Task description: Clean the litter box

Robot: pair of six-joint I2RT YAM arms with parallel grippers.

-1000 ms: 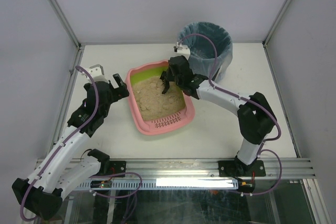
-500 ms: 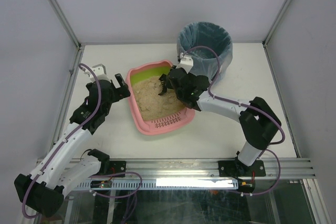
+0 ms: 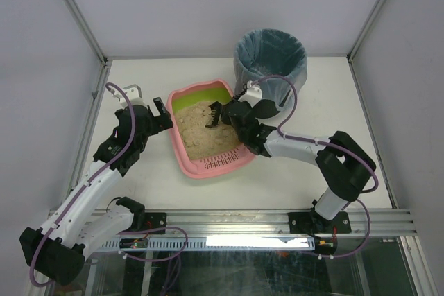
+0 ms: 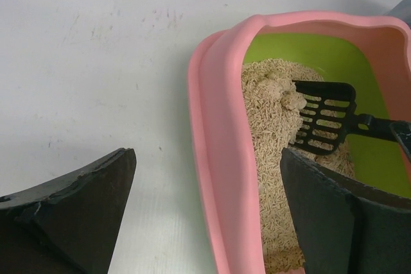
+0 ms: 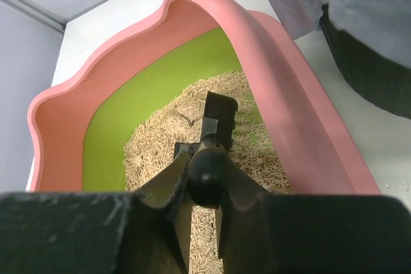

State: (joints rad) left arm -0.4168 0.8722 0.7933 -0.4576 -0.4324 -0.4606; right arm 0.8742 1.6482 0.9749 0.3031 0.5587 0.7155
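Note:
The pink litter box [image 3: 182, 152] with a lime-green inner wall and beige litter sits mid-table; it also shows in the left wrist view [image 4: 218, 126] and the right wrist view [image 5: 295, 113]. My right gripper [image 3: 231, 114] is shut on the handle of a small black slotted scoop [image 4: 323, 117], whose head lies in the litter at the box's far end with a clump against it. The handle's end sits between the fingers [image 5: 207, 170]. My left gripper [image 3: 158, 114] is open, its jaws standing either side of the box's left rim, not touching it.
A round black bin [image 3: 271, 60] lined with a blue bag stands just behind and right of the box, close to the right arm; its edge shows in the right wrist view [image 5: 366, 62]. White enclosure walls and metal posts ring the table.
My right gripper has lowered and moved toward the box's near end, pushing the scoop's head down into the litter. My left gripper has edged slightly closer to the box's left rim.

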